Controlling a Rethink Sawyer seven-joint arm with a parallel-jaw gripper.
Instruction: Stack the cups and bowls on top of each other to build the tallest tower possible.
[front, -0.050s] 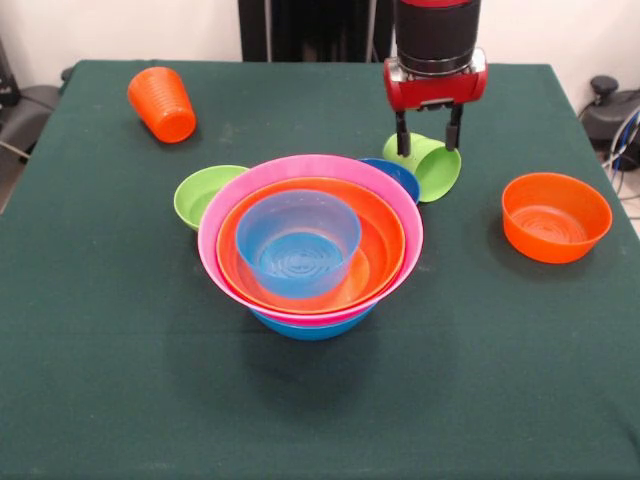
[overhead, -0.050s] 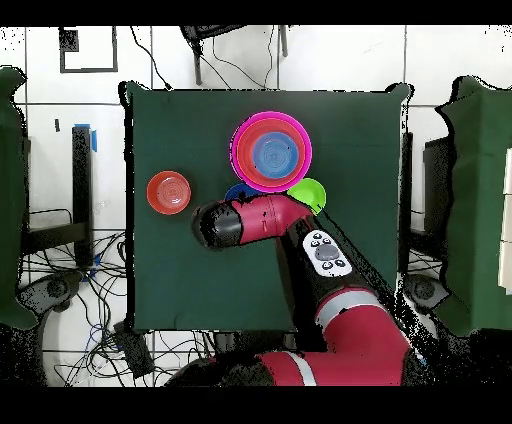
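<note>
The tower (front, -0.050s: 310, 240) stands mid-table: a wide blue bowl at the bottom, then pink, then orange, with a smaller clear-blue bowl (front, -0.050s: 297, 245) nested on top; from overhead the tower (overhead, -0.050s: 270, 152) shows as rings. A lime-green cup (front, -0.050s: 437, 168) lies on its side just behind it to the right. My gripper (front, -0.050s: 428, 150) hangs over that cup, open, its fingers spread across the cup's body. A small blue bowl (front, -0.050s: 397, 176) sits beside the cup. The orange ribbed cup (front, -0.050s: 162, 103) lies tilted at the far left. In the overhead view my arm hides the gripper and the green cup.
A small lime-green bowl (front, -0.050s: 203, 194) touches the tower's left side, and shows overhead too as the green bowl (overhead, -0.050s: 308, 193). A small orange bowl (front, -0.050s: 555, 216) stands alone on the right. The table's green cloth (front, -0.050s: 320, 400) stretches bare in front of the tower.
</note>
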